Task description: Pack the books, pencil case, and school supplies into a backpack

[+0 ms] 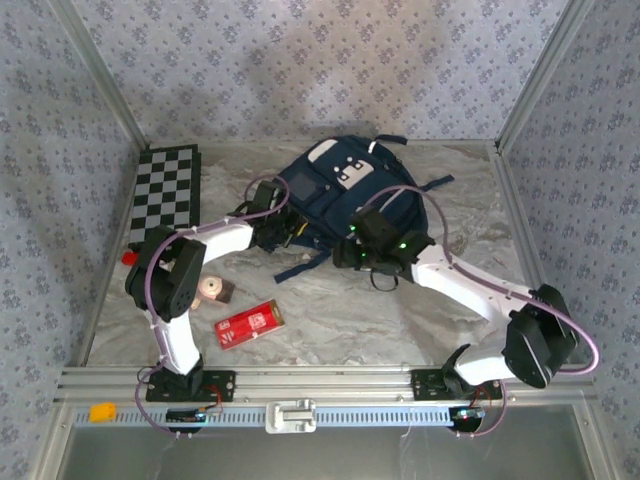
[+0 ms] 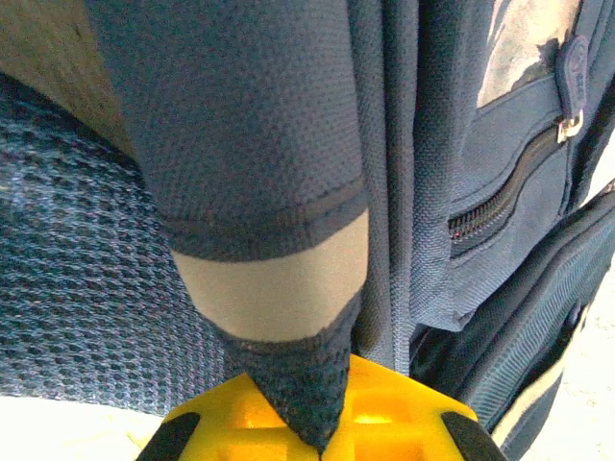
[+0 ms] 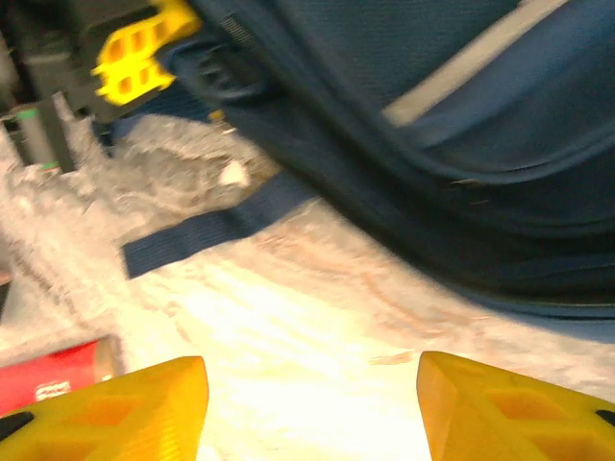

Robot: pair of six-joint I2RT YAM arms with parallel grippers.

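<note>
The navy backpack (image 1: 340,195) lies at the back middle of the table, white patches up. My left gripper (image 1: 283,232) is at its left edge, shut on a pointed tab of dark mesh fabric (image 2: 317,403) from the backpack (image 2: 250,115). My right gripper (image 1: 348,255) hovers at the pack's near edge, open over bare table, its fingers (image 3: 125,408) wide apart with nothing between them (image 3: 312,403). The backpack (image 3: 461,106) fills the upper right there. The red pencil case (image 1: 250,323) lies flat near the left arm, its corner (image 3: 48,379) showing by my right gripper. The books are out of view.
A chequered board (image 1: 165,190) lies at the back left, with a tiny red block (image 1: 128,257) beside it. A small pinkish object (image 1: 213,290) sits by the left arm. A loose navy strap (image 3: 211,230) trails on the marble table (image 1: 400,320) in front of the pack.
</note>
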